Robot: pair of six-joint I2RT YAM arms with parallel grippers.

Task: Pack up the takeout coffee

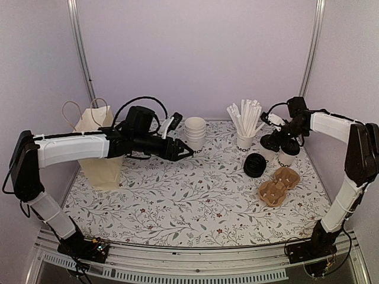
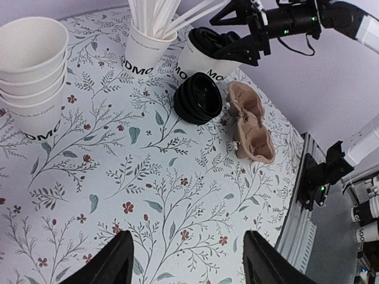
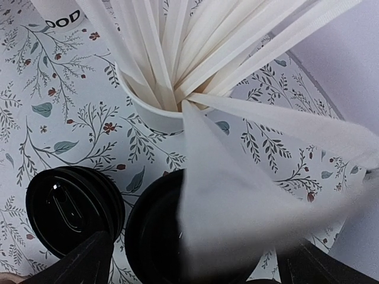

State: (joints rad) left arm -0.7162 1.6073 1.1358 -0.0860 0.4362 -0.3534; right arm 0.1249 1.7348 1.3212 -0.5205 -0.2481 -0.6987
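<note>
Hovering over the far right of the table (image 1: pixel 177 201), the right gripper (image 2: pixel 224 35) has its fingers (image 3: pixel 89 263) spread wide, one on each side of the black lid of a coffee cup (image 2: pixel 198 59). Nothing is clamped: in the wrist view the left-hand finger stands clear of the lid's edge. A blurred white shape close to that lens hides the lid's other side. The top view shows a second lidded cup (image 1: pixel 287 157) just beside the first. Both stand upright on the table, to the right of the straw cup (image 1: pixel 244 141). A stack of loose lids (image 1: pixel 256 165) sits just in front of them, and the brown carrier (image 1: pixel 279 184) lies nearer the table's front edge. The left gripper (image 2: pixel 189 263) hangs over the patterned cloth mid-table, fingers apart and holding nothing, near a stack of lidless cups (image 1: pixel 195 133). The bag (image 1: pixel 95 121) stands at the far left, with the left arm crossing in front of it.
</note>
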